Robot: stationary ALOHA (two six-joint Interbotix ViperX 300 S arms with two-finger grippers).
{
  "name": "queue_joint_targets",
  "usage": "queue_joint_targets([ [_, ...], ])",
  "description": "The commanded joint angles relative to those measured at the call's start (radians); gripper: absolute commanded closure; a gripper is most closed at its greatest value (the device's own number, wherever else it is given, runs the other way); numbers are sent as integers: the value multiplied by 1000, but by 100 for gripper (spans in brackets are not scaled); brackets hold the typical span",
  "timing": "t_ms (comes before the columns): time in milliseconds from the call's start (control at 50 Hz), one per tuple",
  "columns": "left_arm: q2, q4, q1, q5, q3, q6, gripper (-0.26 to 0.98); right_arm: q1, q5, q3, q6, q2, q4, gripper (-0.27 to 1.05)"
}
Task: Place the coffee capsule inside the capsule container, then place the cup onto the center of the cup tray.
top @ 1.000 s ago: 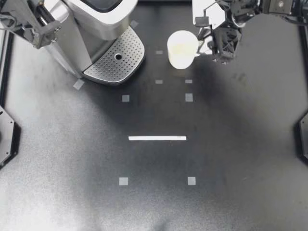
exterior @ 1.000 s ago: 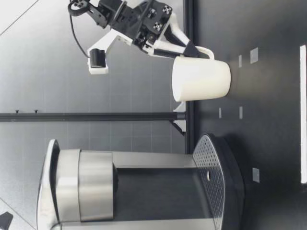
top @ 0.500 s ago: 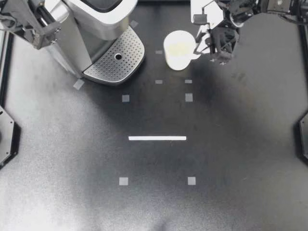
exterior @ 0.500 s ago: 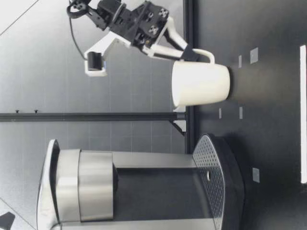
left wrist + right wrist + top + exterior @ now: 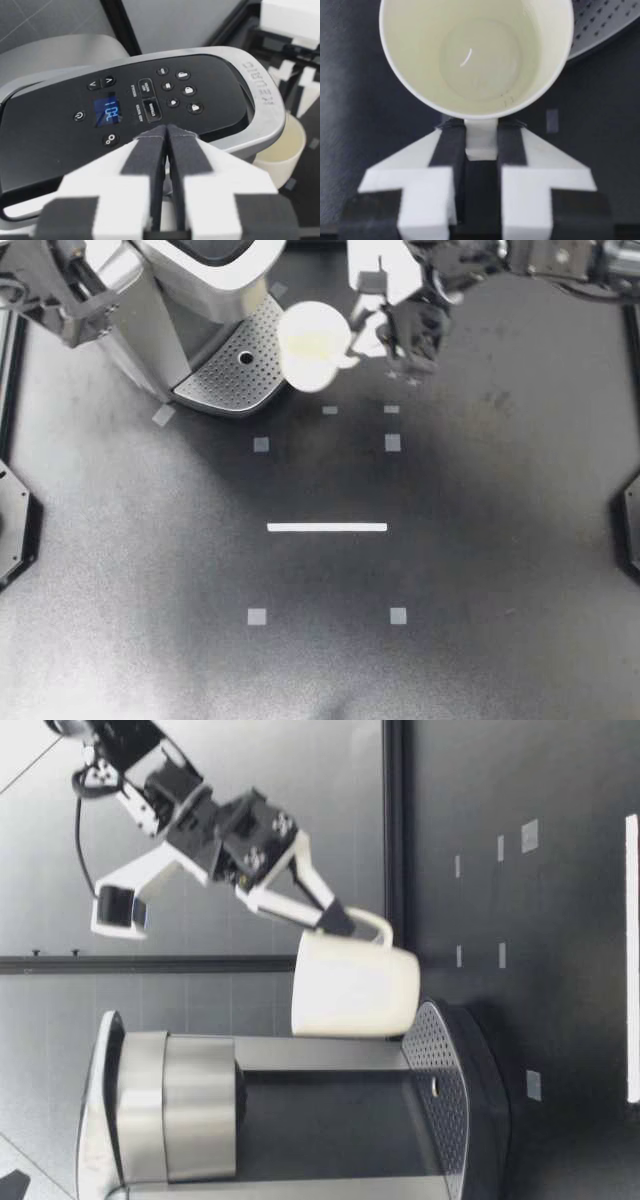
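Your right gripper [image 5: 368,345] pinches the thin handle of the white cup [image 5: 312,343] from both sides. The cup hangs nearly upright and empty, just above the edge of the perforated cup tray [image 5: 232,375] on the right arm's side, not yet resting on it. It looks stiff, light and smooth, possibly ceramic, so it may pivot in that narrow hold. Your left gripper [image 5: 80,305] is closed on nothing, by the coffee machine [image 5: 210,270].

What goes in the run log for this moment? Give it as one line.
right pincer: shut on cup handle | cup: empty, off the table, at cup tray edge, not yet centred | capsule: not visible
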Motion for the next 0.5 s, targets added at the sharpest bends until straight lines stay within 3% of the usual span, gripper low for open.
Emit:
queue_joint_targets([
  [0, -15, 2, 0, -8, -8, -2, 61, 9, -5, -46, 2, 2, 5, 73],
  [480, -37, -2, 0, -8, 5, -2, 61, 29, -3, -164, 0, 89, 2, 73],
])
